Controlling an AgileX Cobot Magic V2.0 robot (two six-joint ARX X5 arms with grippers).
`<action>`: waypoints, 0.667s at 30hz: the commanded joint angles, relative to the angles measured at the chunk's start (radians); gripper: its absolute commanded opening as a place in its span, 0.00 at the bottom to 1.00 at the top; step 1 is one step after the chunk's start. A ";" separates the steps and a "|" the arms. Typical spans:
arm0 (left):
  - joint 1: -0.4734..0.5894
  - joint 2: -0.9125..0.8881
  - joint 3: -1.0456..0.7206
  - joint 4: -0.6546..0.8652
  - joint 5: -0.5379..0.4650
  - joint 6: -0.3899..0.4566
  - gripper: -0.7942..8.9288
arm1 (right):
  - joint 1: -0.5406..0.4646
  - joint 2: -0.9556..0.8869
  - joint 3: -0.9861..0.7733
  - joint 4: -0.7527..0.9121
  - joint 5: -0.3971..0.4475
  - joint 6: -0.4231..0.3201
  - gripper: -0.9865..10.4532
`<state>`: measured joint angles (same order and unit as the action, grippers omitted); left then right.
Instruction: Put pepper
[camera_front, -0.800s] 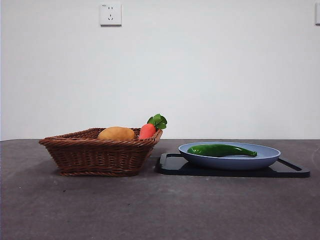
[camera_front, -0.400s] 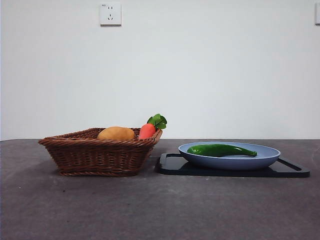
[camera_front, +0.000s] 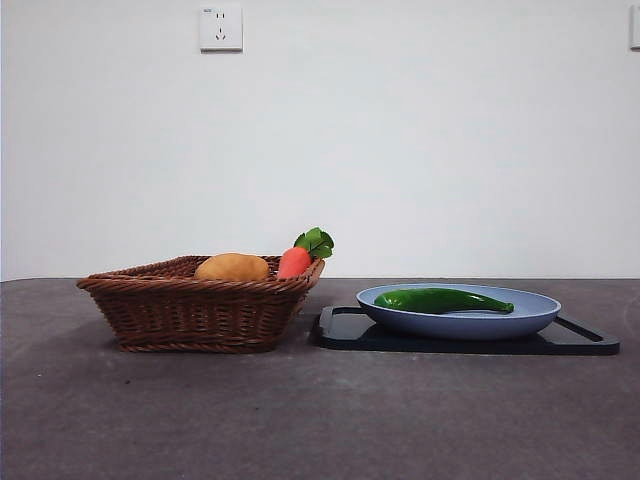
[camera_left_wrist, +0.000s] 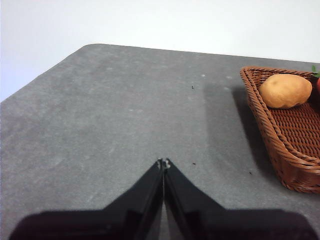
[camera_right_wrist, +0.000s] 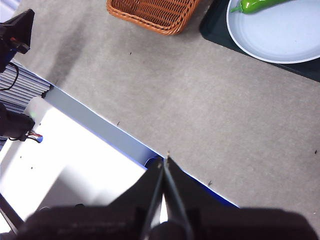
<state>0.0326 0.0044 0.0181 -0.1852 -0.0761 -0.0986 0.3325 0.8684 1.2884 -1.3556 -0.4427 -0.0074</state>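
Left end effector (camera_left_wrist: 163, 162): held low over the bare grey desk (camera_left_wrist: 125, 115), jaws pressed together tip to tip, nothing caught between them.
Right end effector (camera_right_wrist: 165, 160): seen high above the desk's near edge, jaws closed against each other and empty; only the edge of the desk and the floor lie beneath it.
Front view: neither arm is shown here, just the desk (camera_front: 320, 420) and the things on it.
Basket (camera_front: 200, 305): brown wicker, set on the desk ahead of the left end effector and off to its right, well apart from the tips; from the right end effector it is seen far ahead, only a corner of it in frame.
Potato (camera_left_wrist: 285, 91): found inside the basket, beyond the left end effector's reach.
Carrot (camera_front: 295, 262): orange with green leaves, propped against the basket's far corner beside the potato.
Tray (camera_front: 470, 335): black, placed on the desk just beside the basket.
Plate (camera_right_wrist: 280, 37): pale blue, carried on the tray, far ahead of the right end effector.
Pepper (camera_front: 440, 300): glossy green, laid lengthwise on the plate, well apart from both end effectors and touched by neither.
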 joint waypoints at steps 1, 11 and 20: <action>0.003 -0.003 -0.006 -0.003 0.002 -0.006 0.09 | -0.005 0.002 0.018 -0.013 0.004 -0.004 0.10; 0.003 -0.003 -0.006 -0.003 0.002 -0.006 0.09 | -0.204 -0.253 -0.135 0.435 -0.014 -0.079 0.10; 0.003 -0.003 -0.006 -0.003 0.002 -0.006 0.09 | -0.255 -0.566 -0.662 0.983 0.082 -0.067 0.10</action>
<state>0.0326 0.0044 0.0181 -0.1852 -0.0761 -0.0986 0.0780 0.3191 0.6811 -0.4423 -0.3645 -0.0853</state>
